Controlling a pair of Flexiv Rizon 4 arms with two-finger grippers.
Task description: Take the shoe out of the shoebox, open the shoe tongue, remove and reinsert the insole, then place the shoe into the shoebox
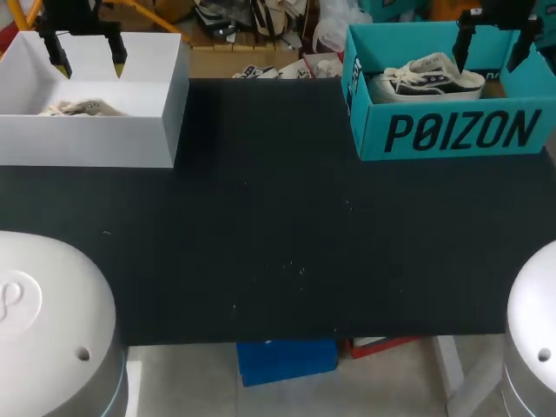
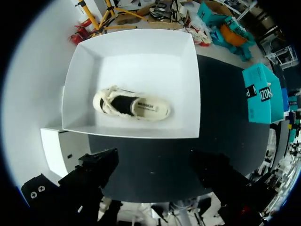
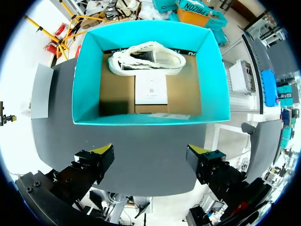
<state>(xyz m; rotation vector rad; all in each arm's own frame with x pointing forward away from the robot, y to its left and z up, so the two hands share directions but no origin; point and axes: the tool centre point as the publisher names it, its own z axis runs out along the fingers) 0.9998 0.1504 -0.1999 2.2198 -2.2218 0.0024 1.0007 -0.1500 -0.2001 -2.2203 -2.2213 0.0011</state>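
- The left claw [image 1: 87, 57] hangs open and empty above the white shoebox [image 1: 87, 139] at the far left of the black tabletop [image 1: 278, 234].
- A cream sneaker [image 2: 131, 104] sits upright inside that box, close to its near wall.
- The right claw [image 1: 491, 48] is likewise spread open, holding nothing, above the teal shoebox [image 1: 452, 130] at the far right.
- A laced sneaker [image 3: 146, 57] rests along the teal box's far wall, with a white card [image 3: 151, 89] on the box floor just beside it.

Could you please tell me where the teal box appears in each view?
Head view: teal box far right on the table.
Left wrist view: teal box across the table from the white box.
Right wrist view: teal box ahead of the hand, open.
Shared landmark: the black table.
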